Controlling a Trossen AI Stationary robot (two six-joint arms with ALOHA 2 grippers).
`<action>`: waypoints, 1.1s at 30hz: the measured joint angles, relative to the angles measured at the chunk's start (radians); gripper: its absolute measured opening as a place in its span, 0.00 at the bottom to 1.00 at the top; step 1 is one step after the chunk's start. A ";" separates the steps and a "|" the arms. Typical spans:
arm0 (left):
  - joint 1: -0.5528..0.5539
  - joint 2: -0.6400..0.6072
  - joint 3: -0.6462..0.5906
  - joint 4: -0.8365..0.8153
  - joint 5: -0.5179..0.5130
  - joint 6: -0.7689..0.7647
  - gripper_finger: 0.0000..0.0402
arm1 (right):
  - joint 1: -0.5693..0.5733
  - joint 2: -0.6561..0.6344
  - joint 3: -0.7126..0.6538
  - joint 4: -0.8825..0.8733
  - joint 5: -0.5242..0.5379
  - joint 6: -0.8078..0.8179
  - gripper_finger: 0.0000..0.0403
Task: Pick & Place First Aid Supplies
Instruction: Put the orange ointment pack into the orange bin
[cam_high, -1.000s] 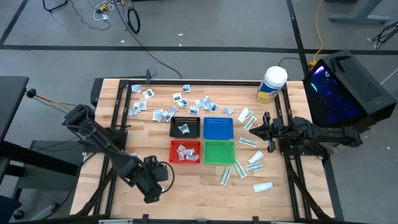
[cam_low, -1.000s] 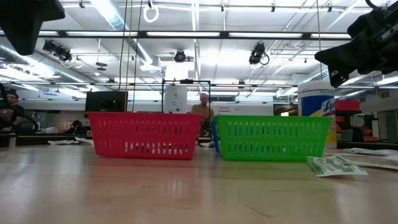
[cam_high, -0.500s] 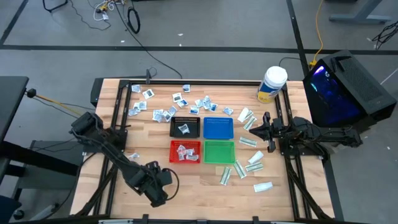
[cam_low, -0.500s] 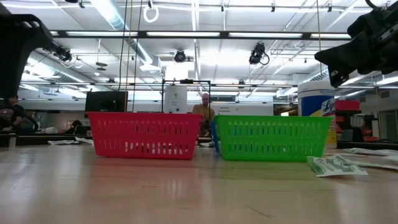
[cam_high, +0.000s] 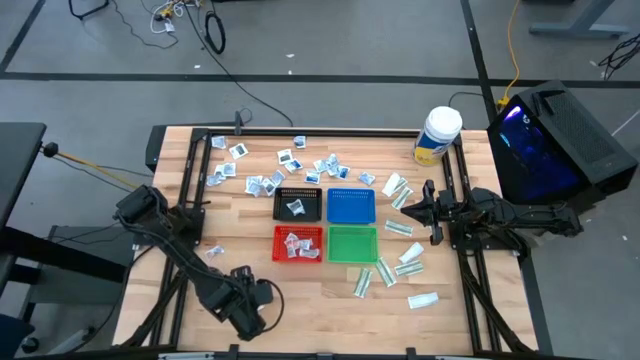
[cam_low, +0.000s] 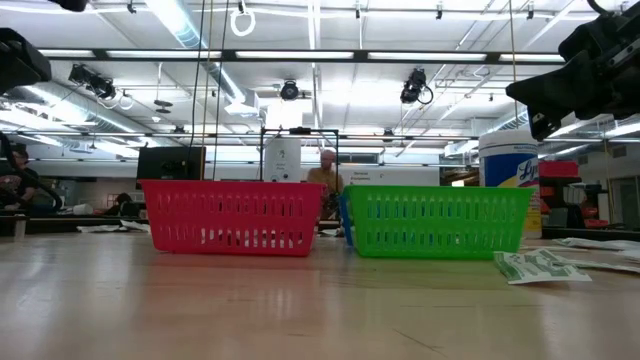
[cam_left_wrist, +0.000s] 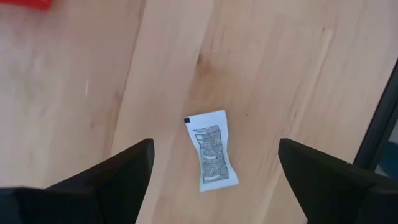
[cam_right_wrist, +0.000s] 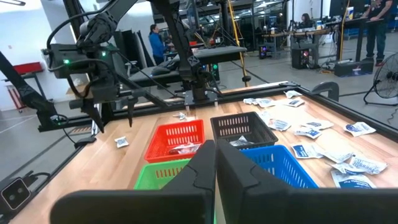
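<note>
The left gripper (cam_left_wrist: 211, 163) hangs above the worktop (cam_high: 300, 290) near its front left, fingers (cam_left_wrist: 118, 171) spread wide on either side of one white printed packet (cam_left_wrist: 211, 150) lying flat on the wood (untouched). The right gripper (cam_right_wrist: 216, 158) waits over the right edge, fingers pressed together and holding nothing. Other packets (cam_high: 300, 165) lie scattered behind the trays (cam_high: 325, 225).

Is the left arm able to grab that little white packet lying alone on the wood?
Probably yes. The left pincer is open right above the lone packet, with its fingers either side and only bare wood around it. Nothing blocks the way down.
</note>
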 joint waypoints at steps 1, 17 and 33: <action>0.000 0.000 -0.009 0.017 0.000 -0.008 0.87 | 0.000 0.000 0.000 0.000 0.000 0.000 0.04; -0.005 0.000 -0.088 0.046 0.083 -0.104 0.87 | 0.000 0.000 0.000 0.000 0.000 0.000 0.04; -0.006 0.047 -0.038 0.045 0.102 -0.136 0.87 | 0.000 0.000 0.000 0.000 0.000 0.000 0.04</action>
